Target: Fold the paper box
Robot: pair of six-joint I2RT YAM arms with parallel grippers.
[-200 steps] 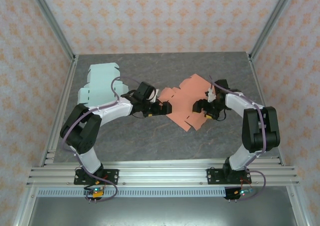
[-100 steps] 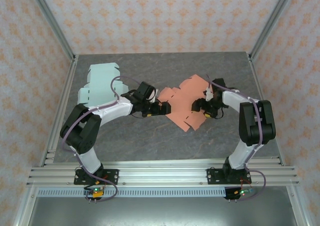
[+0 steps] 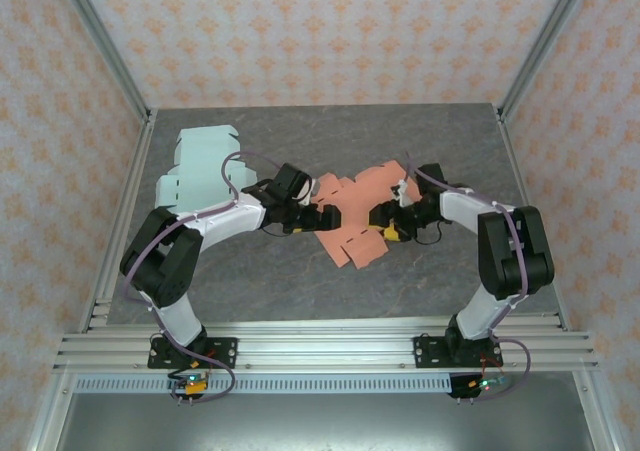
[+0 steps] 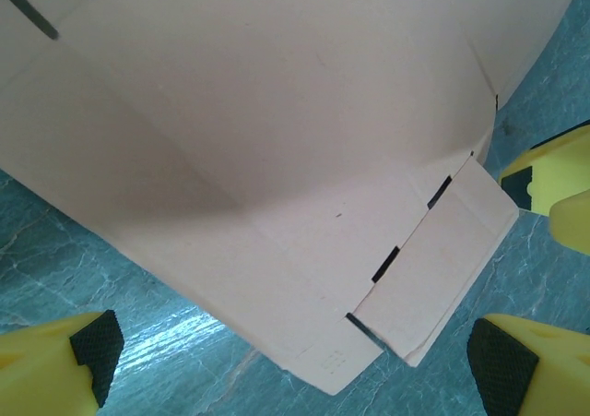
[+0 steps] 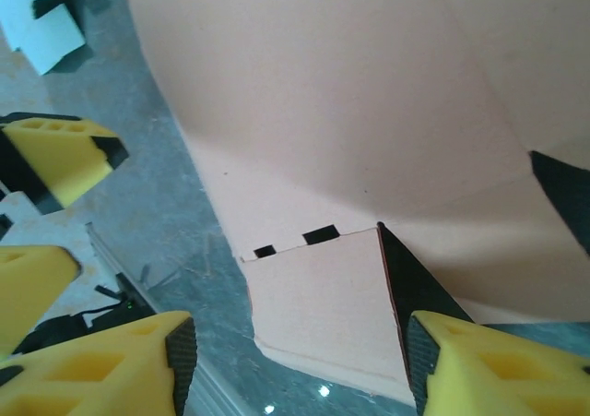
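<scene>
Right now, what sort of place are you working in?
Probably an enclosed robot test cell: aluminium frame posts, patterned wall panels, and a grey marbled tabletop holding a pink box blank.

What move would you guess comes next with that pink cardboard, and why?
Probably the right hand should close on the small flap of the pink cardboard: the flap appears to sit between its parted fingers, while the left hand stands wide open opposite.

Salmon-pink paper box [image 3: 350, 243], grey marbled table [image 3: 300, 283]

free: table [image 3: 300, 289] near strip | blocked: centre paper box [image 3: 345, 239], far-left pale blue sheets [image 3: 198, 166]
</scene>
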